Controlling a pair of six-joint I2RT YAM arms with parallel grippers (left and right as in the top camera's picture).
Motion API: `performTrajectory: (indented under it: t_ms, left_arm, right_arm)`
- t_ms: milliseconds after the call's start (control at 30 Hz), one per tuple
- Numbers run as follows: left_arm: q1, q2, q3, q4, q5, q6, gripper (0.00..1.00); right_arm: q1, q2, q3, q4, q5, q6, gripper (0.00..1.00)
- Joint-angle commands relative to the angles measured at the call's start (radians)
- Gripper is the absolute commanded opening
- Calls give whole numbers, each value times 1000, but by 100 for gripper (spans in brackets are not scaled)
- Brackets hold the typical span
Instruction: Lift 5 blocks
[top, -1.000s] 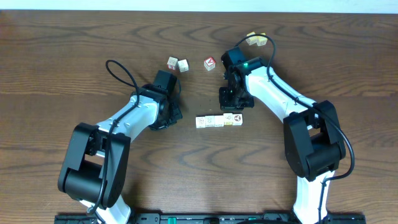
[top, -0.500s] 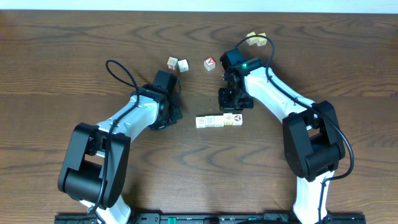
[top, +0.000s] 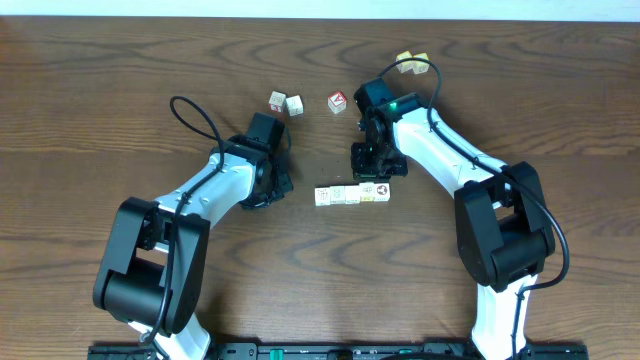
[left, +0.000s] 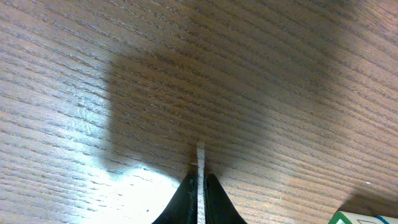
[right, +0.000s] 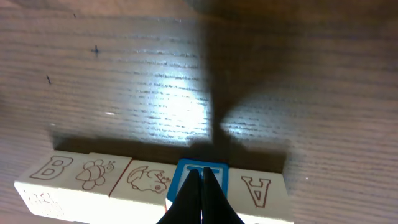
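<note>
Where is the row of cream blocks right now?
In the overhead view, the row of blocks lies near the centre, right by the right arm's shut jaws. The red-topped cube sits farther back.

Overhead is evenly bright and sharp; close up, glare pools on the table (left: 134, 186) beside my fingers' (left: 183, 202) soft shadow.

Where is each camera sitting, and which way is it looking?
Overhead: above the table, looking straight down; left gripper and right gripper both show.
Left wrist: behind the left gripper, facing down at mostly bare wood; its shut fingers show.
Right wrist: behind the right gripper, facing the row of blocks; its shut fingers show.
Shared: overhead and right wrist both see that row.
</note>
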Motion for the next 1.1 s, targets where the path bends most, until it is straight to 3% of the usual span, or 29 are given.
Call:
performTrajectory:
  t_ms: [0,1067]
  left_arm:
    - [3,-5,-7,-11,-27,2,7]
    - [3,-5,-7,-11,-27,2,7]
  right_arm:
    - [5,12,-7,-10,-9,13,1]
    - [-63,14,66,-48,7,-14,1]
